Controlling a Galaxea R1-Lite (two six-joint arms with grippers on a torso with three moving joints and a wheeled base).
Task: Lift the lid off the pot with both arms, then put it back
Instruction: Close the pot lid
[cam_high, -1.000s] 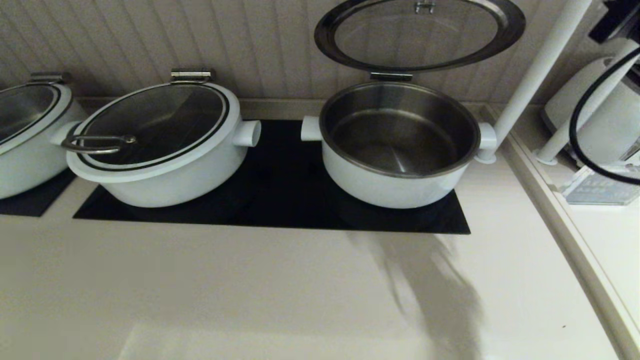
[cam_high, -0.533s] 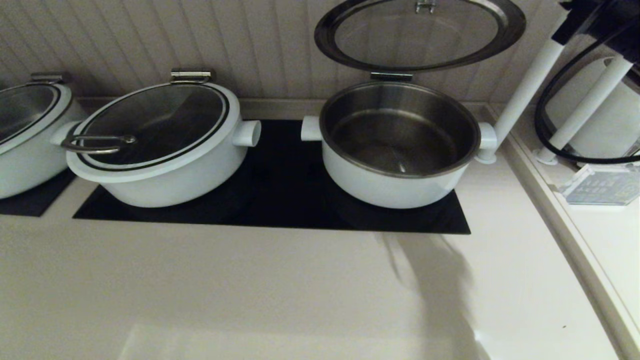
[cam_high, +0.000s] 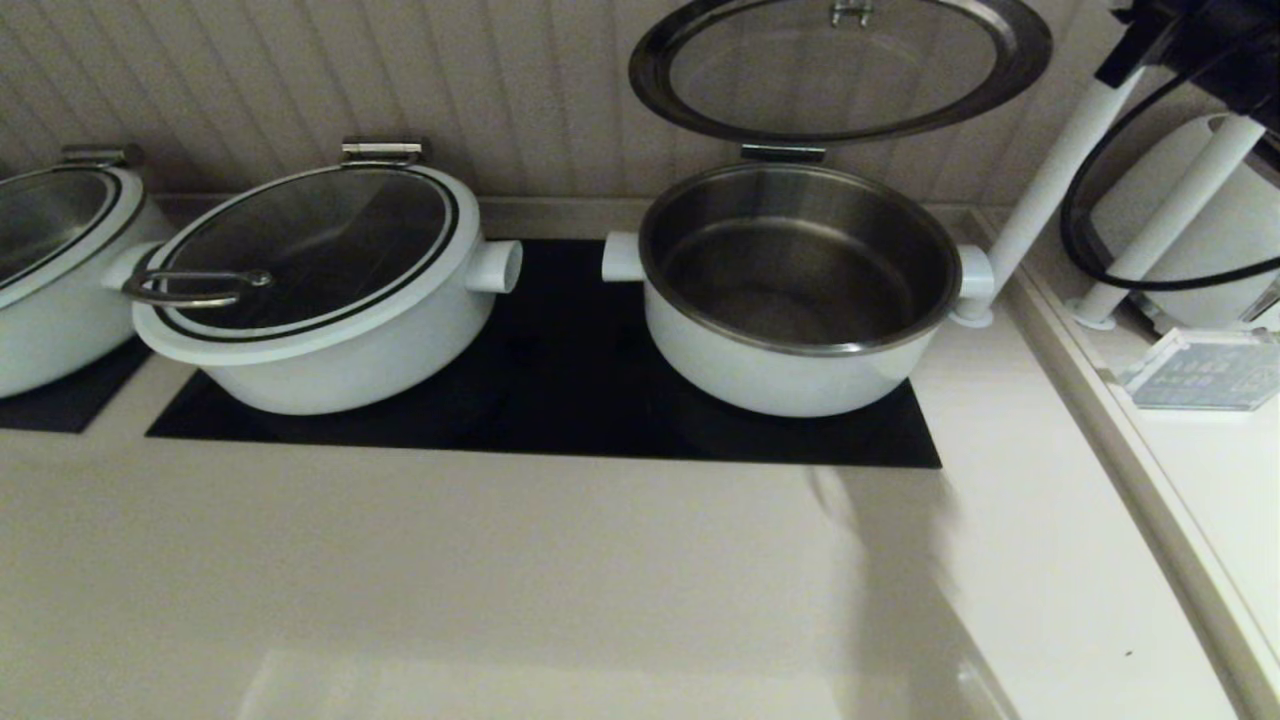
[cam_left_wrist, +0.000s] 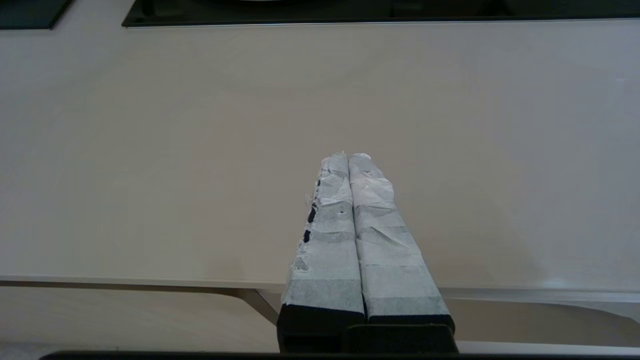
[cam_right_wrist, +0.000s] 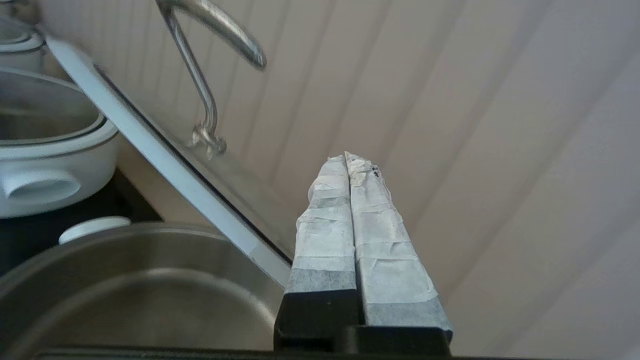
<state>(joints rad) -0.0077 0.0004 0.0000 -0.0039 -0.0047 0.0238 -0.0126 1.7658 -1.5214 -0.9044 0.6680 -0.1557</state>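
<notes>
Steel shows bare inside the pot (cam_high: 798, 285), which sits open on the black cooktop (cam_high: 560, 400) with the lid (cam_high: 840, 68) tipped up on its hinge against the panelled wall (cam_high: 500, 80). Compared with half a second ago, your right arm (cam_high: 1195, 35) has come a little further into view from the upper right corner, and its shadow on the counter (cam_high: 500, 580) has slid right. You have three white pots in the head view; the other two, including the neighbour pot (cam_high: 320, 290), are covered. Only the right wrist view shows the lid's bar handle (cam_right_wrist: 205, 60), with the right gripper (cam_right_wrist: 347, 159) pressed together beside the lid, probably not touching. The left gripper (cam_left_wrist: 347, 156), jaws together, hangs over bare counter.
</notes>
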